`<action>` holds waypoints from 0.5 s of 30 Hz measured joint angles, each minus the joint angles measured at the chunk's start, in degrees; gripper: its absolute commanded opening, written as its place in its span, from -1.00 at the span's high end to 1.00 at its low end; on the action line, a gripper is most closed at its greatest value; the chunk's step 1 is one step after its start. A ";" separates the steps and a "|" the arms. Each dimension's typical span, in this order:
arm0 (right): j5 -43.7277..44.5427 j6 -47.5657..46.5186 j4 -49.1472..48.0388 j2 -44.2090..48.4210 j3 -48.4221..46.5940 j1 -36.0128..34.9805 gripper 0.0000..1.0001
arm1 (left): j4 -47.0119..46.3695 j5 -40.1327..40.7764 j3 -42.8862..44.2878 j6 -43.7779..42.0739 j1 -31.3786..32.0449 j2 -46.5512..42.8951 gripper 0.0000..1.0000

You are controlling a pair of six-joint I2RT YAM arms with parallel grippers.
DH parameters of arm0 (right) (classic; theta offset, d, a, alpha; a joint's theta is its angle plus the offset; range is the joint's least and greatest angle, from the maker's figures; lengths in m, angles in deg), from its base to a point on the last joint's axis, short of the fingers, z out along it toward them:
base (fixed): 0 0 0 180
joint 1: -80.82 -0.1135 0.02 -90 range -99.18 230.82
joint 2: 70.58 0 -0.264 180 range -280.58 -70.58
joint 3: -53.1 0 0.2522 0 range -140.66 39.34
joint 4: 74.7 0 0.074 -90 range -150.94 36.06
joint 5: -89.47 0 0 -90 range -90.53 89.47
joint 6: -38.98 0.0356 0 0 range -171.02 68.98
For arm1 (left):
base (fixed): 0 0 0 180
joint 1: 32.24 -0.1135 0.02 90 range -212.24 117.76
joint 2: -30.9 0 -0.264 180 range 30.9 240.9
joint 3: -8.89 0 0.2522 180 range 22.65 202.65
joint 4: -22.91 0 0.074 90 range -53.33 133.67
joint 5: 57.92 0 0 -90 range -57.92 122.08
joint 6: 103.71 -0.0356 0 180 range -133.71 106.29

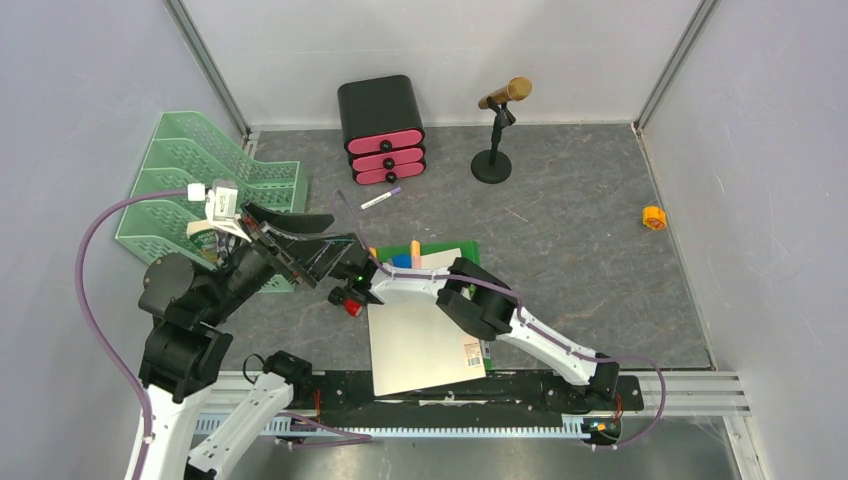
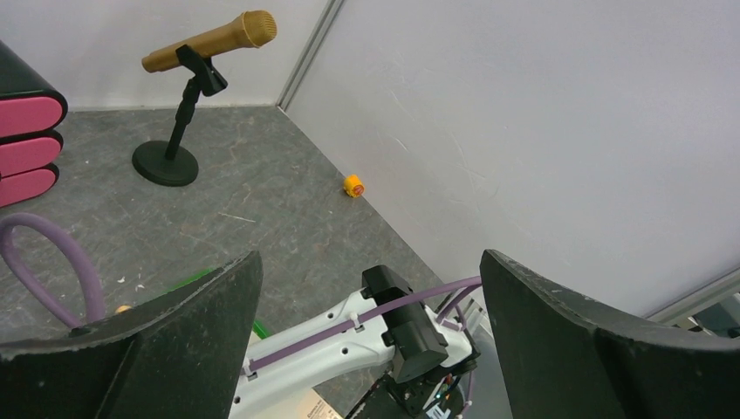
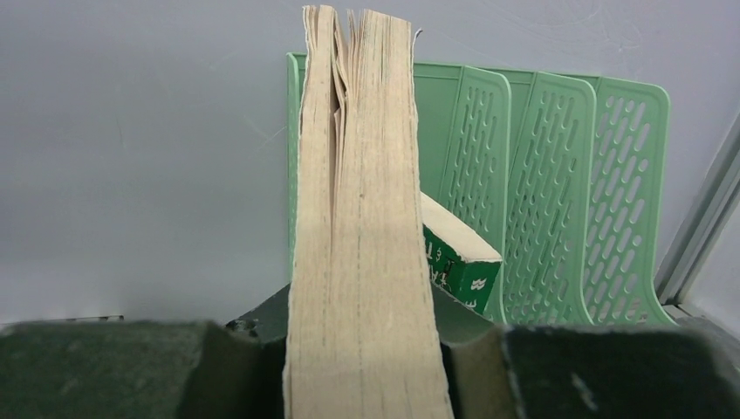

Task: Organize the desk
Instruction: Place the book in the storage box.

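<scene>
1. Takes the mint-green tiered tray [image 1: 170, 170] as landmark; finds the dark-grey, pale-veined worktop [image 1: 580, 250] spreading from under the tray rightward and toward the arm bases, beneath everything else.
2. Grips a thick book [image 3: 362, 262] in the right jaws, closed partway onto its covers, page edges upright and facing the wrist camera, with the tray right behind it.
3. Shows a green book [image 3: 458, 266] leaning inside the tray, behind the held one.
4. Holds the left jaws spread fully wide just right of the tray, with nothing in them, the black fingers [image 2: 174, 349] framing the right arm [image 2: 340, 349].
5. Shows a white flat book [image 1: 420, 345] with a barcode, right of the tray and nearer the arm bases, lying partly over a green item [image 1: 462, 248].
6. Shows 3 more things farther right of the tray: a black drawer box [image 1: 382, 105] with 3 pink fronts, a gold microphone [image 1: 505, 93] on a black stand, and a small orange roll [image 1: 654, 217] farthest of all, by the right wall.
7. Shows a white-and-purple pen [image 1: 380, 199] flat on the worktop, a little right of the tray.
</scene>
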 measured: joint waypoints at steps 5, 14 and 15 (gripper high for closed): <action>-0.87 -2.54 3.26 0.79 -0.17 -0.20 1.00 | 0.44 0.70 -0.39 0.07 0.00 -0.52 -0.99; -2.32 -6.54 12.94 8.72 8.02 0.74 1.00 | 0.13 0.76 -1.38 0.87 0.00 -1.03 -0.99; -2.82 -6.80 13.79 9.73 9.09 1.03 1.00 | -0.02 0.74 -1.42 0.98 0.00 -1.03 -0.99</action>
